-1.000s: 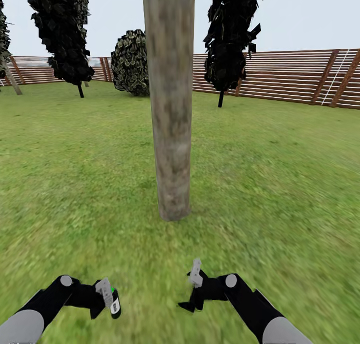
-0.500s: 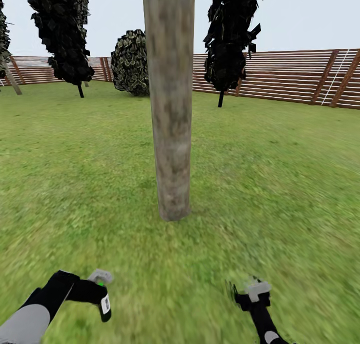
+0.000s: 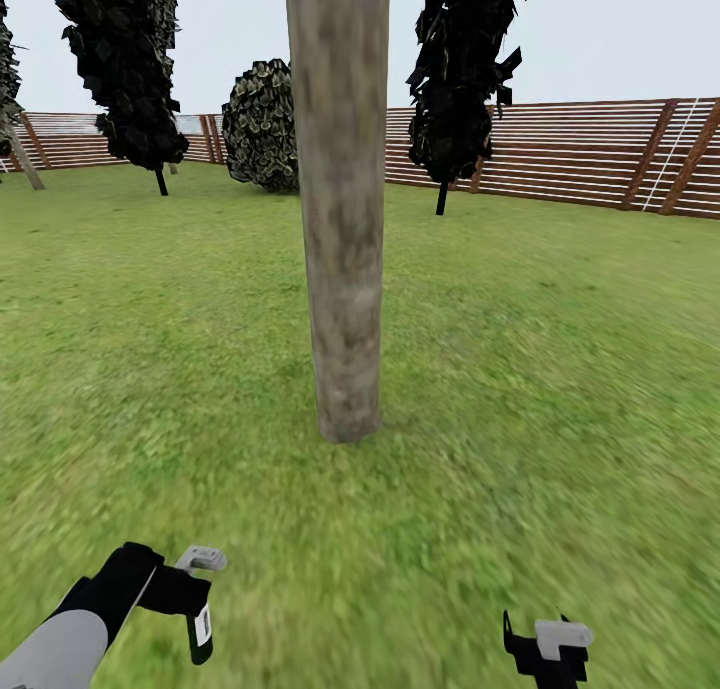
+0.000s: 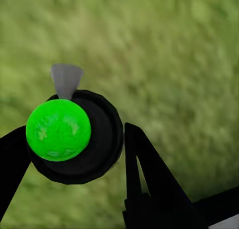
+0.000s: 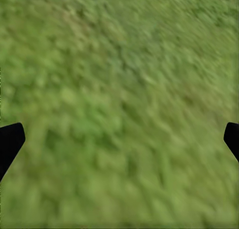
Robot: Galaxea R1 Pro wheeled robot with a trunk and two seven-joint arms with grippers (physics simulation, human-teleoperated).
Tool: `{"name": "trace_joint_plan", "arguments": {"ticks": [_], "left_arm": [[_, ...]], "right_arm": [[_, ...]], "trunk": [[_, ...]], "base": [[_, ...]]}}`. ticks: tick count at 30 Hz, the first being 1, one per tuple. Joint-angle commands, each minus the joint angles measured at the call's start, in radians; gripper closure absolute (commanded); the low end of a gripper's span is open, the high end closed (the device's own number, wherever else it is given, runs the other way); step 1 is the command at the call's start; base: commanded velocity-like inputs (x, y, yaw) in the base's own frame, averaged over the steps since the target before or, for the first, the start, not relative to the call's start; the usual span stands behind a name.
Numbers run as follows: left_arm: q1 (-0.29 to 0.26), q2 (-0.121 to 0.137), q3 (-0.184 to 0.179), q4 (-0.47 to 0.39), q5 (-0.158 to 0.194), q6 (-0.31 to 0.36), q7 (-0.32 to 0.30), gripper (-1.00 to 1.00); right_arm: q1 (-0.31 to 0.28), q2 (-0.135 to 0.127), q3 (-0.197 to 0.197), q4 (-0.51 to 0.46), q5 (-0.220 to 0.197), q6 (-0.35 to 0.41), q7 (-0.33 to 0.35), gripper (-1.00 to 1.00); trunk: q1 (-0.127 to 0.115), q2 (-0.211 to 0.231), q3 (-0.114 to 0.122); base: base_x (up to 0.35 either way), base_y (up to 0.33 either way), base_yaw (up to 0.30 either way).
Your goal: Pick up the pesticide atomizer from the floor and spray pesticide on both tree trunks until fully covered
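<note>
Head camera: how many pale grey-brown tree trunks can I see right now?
2. One upright trunk stands close ahead on the grass, mid-view; one leaning trunk is far left, by the fence. Others may lie outside the view.

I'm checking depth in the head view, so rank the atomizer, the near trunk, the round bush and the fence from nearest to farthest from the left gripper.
1. Atomizer, held in the left gripper.
2. Trunk, ahead, centre.
3. Bush, behind the trunk, slightly left.
4. Fence, at the back.
</note>
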Motion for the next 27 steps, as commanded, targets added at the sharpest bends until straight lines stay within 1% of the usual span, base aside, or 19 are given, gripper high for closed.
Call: {"name": "trace_joint_plan", "arguments": {"ticks": [1,5,9,10,13,16,17,21,27], "left_arm": [[0.000,-0.001,0.001,0.000,0.000,0.000,0.000,1.00],[0.000,-0.003,0.000,0.000,0.000,0.004,0.001,1.00],[-0.006,-0.005,0.000,-0.001,-0.002,0.008,0.004,1.00],[-0.007,-0.008,-0.001,-0.001,-0.002,0.009,0.004,1.00],[-0.009,-0.033,-0.005,-0.001,-0.005,0.024,0.006,1.00],[-0.009,-0.045,-0.007,-0.001,-0.007,0.034,0.023,1.00],[-0.009,-0.048,-0.008,-0.001,-0.005,0.036,0.046,1.00],[-0.009,-0.051,-0.008,-0.002,-0.003,0.038,0.070,1.00],[-0.008,-0.050,-0.011,-0.002,-0.007,0.038,0.075,1.00]], "right_arm": [[0.000,0.000,0.000,0.000,0.000,0.000,0.000,-1.00],[0.001,0.002,0.000,0.001,-0.001,0.000,0.000,-1.00],[0.001,0.008,-0.001,0.001,-0.002,0.000,-0.001,-1.00],[0.001,0.009,-0.001,0.001,-0.002,0.000,-0.001,-1.00],[0.001,0.010,-0.002,0.002,-0.003,0.000,-0.001,-1.00],[0.001,0.010,-0.002,0.002,-0.003,0.000,0.000,-1.00],[0.001,0.010,-0.002,0.002,-0.003,0.000,0.000,-1.00],[0.001,0.010,-0.002,0.002,-0.003,0.000,0.000,-1.00],[0.001,0.010,-0.002,0.002,-0.003,0.000,0.000,-1.00]], "trunk": [[0.000,0.000,0.000],[0.000,0.000,0.000],[0.000,0.000,0.000],[0.000,0.000,0.000],[0.000,0.000,0.000],[0.000,0.000,0.000],[0.000,0.000,0.000],[0.000,0.000,0.000],[0.000,0.000,0.000]], "base": [[0.000,0.000,0.000],[0.021,0.000,0.000],[0.210,0.000,0.000],[0.306,0.000,0.000],[0.327,0.000,-0.076],[0.334,0.000,-0.221],[0.337,0.000,-0.278],[0.338,0.000,-0.290],[0.338,0.000,-0.298]]}}
